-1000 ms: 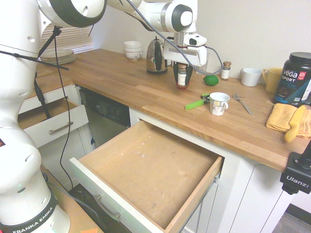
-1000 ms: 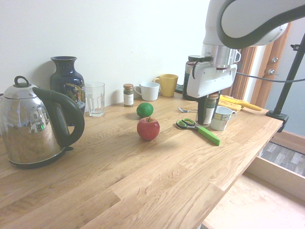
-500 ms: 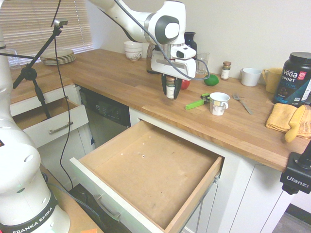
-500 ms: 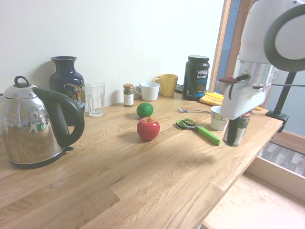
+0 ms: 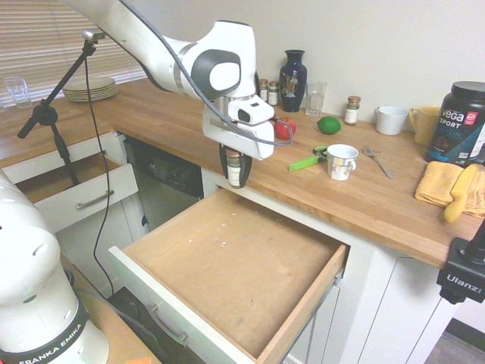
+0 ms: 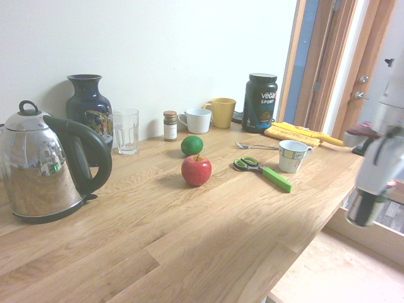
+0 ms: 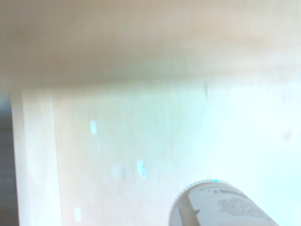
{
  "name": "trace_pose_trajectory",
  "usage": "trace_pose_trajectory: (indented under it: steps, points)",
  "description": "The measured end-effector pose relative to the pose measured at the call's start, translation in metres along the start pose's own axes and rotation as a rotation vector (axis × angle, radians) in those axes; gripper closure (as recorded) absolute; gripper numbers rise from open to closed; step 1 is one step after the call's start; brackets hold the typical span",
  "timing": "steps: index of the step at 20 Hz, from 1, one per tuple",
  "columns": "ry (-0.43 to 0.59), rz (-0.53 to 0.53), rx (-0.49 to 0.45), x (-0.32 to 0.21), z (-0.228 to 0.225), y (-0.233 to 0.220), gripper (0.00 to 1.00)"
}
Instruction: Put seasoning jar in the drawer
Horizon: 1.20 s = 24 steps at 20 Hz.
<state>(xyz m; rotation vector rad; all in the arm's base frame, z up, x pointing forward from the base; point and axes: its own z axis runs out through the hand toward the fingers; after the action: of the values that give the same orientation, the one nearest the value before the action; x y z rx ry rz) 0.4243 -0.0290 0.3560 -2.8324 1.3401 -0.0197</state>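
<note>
The pincer, clamped on the seasoning jar, has travelled from over the front part of the bench, near the scissors, out past the bench's front edge, and has come a little lower. It now hangs over the back of the open drawer. In the second exterior view it has slid from behind the scissors to the far right, clear of the bench. The kettle no longer shows in the first exterior view.
</note>
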Motion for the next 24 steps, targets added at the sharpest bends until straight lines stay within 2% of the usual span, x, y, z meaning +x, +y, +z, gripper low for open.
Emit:
trace_pose_trajectory:
  steps: [4,9,15,20,24]
  points:
    - [-0.008,0.004,-0.013,-0.044,0.019,0.049,1.0]
    - [0.007,0.002,-0.003,-0.049,-0.012,0.05,1.0]
    - [-0.016,0.003,-0.021,-0.051,-0.001,0.046,1.0]
    - [-0.011,0.013,-0.011,-0.038,0.037,0.037,1.0]
    - [0.022,-0.009,-0.011,-0.022,0.098,0.033,1.0]
